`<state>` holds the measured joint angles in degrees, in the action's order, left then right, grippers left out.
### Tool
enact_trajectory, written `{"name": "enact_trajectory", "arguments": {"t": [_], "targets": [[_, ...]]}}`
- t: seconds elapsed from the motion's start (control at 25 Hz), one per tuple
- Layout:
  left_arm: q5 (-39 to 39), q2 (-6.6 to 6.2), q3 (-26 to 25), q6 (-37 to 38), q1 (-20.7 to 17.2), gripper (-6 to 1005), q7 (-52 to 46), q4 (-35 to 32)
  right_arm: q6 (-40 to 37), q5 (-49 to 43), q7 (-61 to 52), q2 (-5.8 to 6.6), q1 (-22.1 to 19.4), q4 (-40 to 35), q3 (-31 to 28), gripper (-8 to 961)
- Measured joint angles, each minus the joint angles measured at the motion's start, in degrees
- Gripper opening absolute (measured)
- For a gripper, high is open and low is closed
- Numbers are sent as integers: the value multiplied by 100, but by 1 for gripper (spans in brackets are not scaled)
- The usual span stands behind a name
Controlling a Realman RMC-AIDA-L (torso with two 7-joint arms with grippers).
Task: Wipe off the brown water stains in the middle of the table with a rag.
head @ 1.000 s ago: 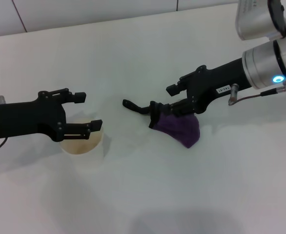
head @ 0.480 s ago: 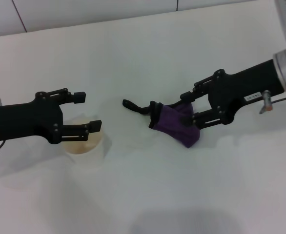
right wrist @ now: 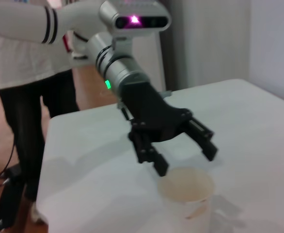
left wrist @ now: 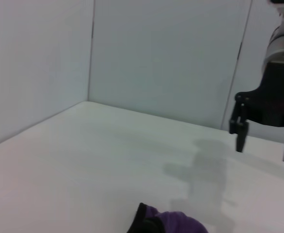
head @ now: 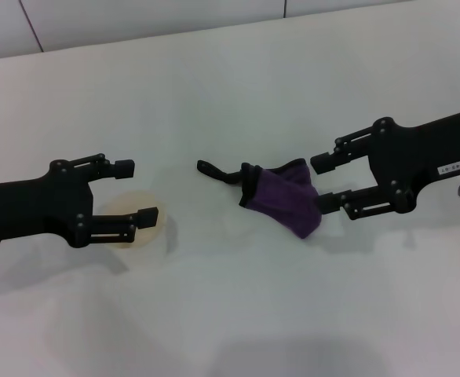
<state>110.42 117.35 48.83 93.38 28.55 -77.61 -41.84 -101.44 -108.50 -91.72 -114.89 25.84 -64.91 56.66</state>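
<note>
From the head view, you have the rag (head: pixel 285 201) lying near the middle of the table (head: pixel 293 78), and the right gripper (head: pixel 330 184) sits at about three o'clock from it, jaws partly open and holding nothing, the lower finger well above the cloth's right edge. That makes the right arm clearly the nearer one; a regrasp would mean travelling toward nine o'clock. The cloth is soft, purple and bunched into a lump with dark trim, its long axis running from ten to four o'clock, and a thin black strap trails off toward ten o'clock. The left gripper (head: pixel 136 191) hovers at nine o'clock, well apart from the rag, wide open and also empty, directly over the white paper cup (head: pixel 138 229). No brown stain shows on the smooth white tabletop here, so I judge it wiped or hidden under the cloth. In the left wrist view you see only a purple corner of the rag (left wrist: pixel 168 222) and the right gripper (left wrist: pixel 263 137) beyond, fingers parted. The right wrist view shows the left gripper (right wrist: pixel 185 150) open above the cup (right wrist: pixel 186 191), whose inside is tinged brown.
</note>
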Motion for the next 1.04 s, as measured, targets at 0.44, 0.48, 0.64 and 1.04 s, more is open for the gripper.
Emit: {"name": "enact_trajectory", "arguments": {"t": [0.44, 0.48, 0.64, 1.04], "targets": [[-32, -33, -67, 265, -76, 880, 9, 3, 85, 56, 192, -15, -125, 186, -96, 544], [-58, -45, -75, 297, -80, 880, 9, 6, 85, 70, 207, -15, -128, 205, -97, 544], [-113, -73, -182, 357, -138, 880, 8, 6, 84, 80, 237, -16, -132, 255, -100, 544], [-110, -206, -201, 459, -229, 880, 52, 19, 85, 84, 277, -16, -234, 270, -103, 544]]}}
